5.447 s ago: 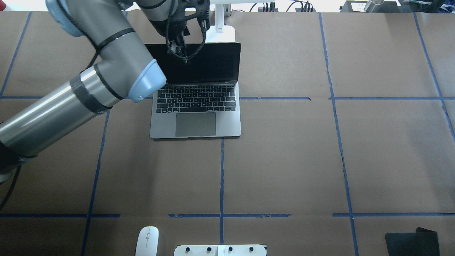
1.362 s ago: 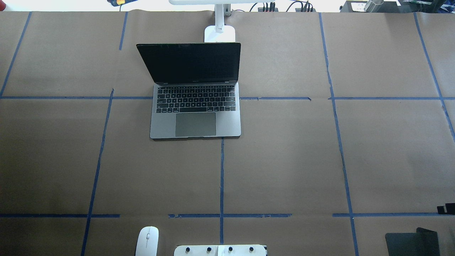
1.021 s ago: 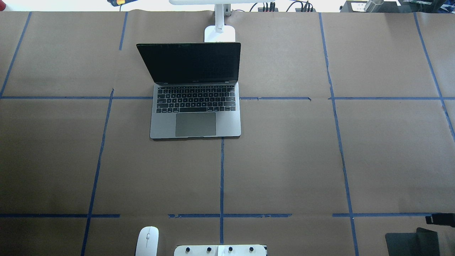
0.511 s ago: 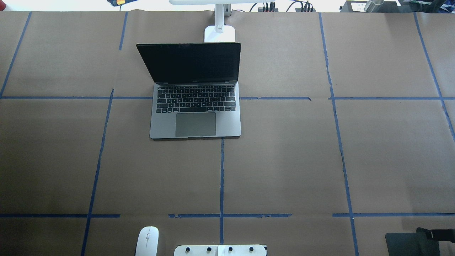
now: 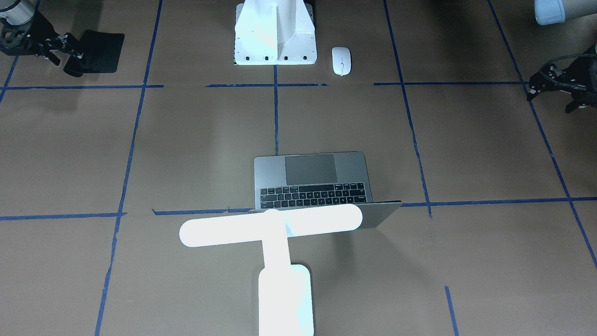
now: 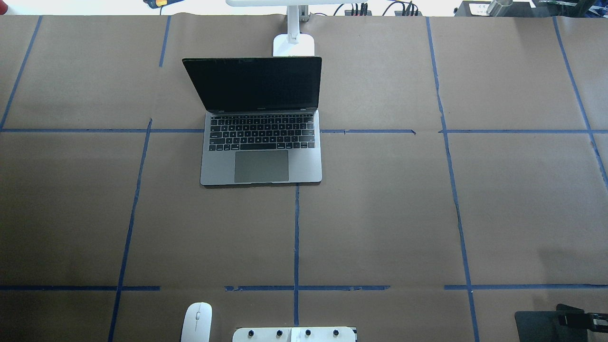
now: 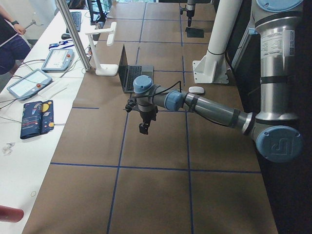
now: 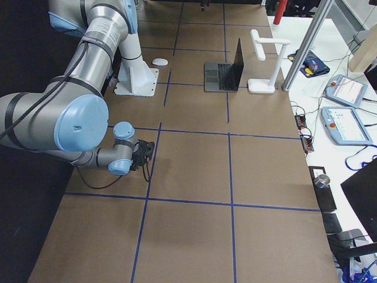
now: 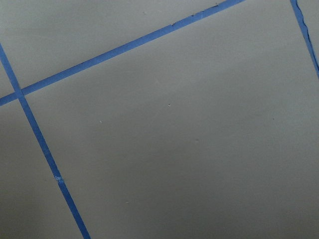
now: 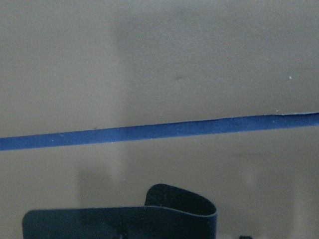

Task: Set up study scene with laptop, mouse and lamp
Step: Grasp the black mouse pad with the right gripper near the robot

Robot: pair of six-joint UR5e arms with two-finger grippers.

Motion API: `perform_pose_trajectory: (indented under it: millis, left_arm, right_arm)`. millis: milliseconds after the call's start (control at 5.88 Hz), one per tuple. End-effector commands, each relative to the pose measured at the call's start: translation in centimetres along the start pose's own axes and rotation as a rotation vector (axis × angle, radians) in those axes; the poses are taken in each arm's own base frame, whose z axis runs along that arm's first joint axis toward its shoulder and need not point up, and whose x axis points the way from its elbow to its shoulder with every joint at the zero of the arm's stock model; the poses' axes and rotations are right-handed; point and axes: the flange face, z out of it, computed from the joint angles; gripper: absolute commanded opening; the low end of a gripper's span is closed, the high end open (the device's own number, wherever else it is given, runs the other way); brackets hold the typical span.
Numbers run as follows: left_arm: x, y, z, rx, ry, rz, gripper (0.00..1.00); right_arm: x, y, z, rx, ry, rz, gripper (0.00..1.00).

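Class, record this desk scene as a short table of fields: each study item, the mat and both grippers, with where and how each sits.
laptop: open, screen dark
lamp: unlit, directly behind the laptop's screen
mouse: at the robot's edge of the table, beside the white pedestal
black mat: robot's right near corner, one edge curled up
right gripper: at the mat's curled edge; open
left gripper: over bare table on the robot's left; open

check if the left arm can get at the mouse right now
Probably yes: the mouse lies uncovered, and the left end effector hovers off to its side with nothing between.
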Motion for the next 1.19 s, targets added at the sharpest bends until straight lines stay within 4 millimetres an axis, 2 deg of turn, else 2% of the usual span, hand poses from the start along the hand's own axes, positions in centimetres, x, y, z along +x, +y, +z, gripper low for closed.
perform_pose_trajectory:
  millis: [0, 170, 340, 681, 851, 1021]
  left_arm:
    - [0.0, 0.0, 0.0, 0.0, 0.0, 0.001, 1.0]
    - [0.0, 0.0, 0.0, 0.0, 0.0, 0.002, 1.0]
    - [0.1, -0.1, -0.1, 0.002, 0.0, 0.003, 1.0]
    - [0.4, -0.1, -0.4, 0.009, 0.0, 0.003, 1.0]
    - [0.7, -0.2, -0.9, 0.017, 0.0, 0.009, 1.0]
    - [0.8, -0.2, -0.8, 0.017, 0.0, 0.01, 1.0]
  right_arm:
    - [0.0, 0.2, 0.2, -0.003, 0.004, 0.0, 0.45]
    - [0.0, 0.2, 0.2, -0.003, 0.004, 0.0, 0.22]
    - [0.1, 0.2, 0.2, -0.002, 0.006, -0.001, 0.1]
    - [-0.1, -0.3, 0.0, 0.044, -0.013, 0.002, 0.03]
    - [-1.2, -0.8, 0.1, 0.106, -0.044, 0.004, 0.01]
    - [-2.1, -2.2, -0.2, 0.166, -0.079, 0.045, 0.0]
